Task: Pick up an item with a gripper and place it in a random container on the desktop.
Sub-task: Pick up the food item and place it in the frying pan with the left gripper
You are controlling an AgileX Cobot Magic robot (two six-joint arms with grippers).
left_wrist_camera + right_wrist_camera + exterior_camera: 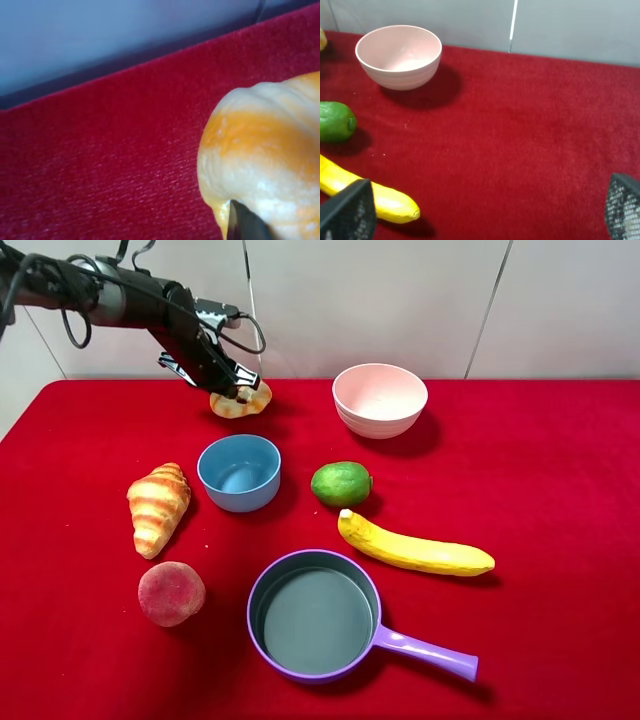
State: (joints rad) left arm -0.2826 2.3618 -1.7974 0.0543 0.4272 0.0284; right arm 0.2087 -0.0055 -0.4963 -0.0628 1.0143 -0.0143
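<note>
Red cloth covers the desktop [560,500], backed by a pale wall. From the upper left corner the left arm slants down and forward, and the left gripper [237,387] is clamped on the ring pastry [243,402] at the table's far edge, well apart from the purple pan [420,648] near the front. The right gripper [485,212] hangs over the cloth near the banana [395,204], fingers spread wide.

The left arm [130,298] reaches in from the far left, wrist pitched down, its left gripper [238,387] clamped on the ring pastry [243,403], while the right gripper [485,210] hangs with fingers spread wide.
</note>
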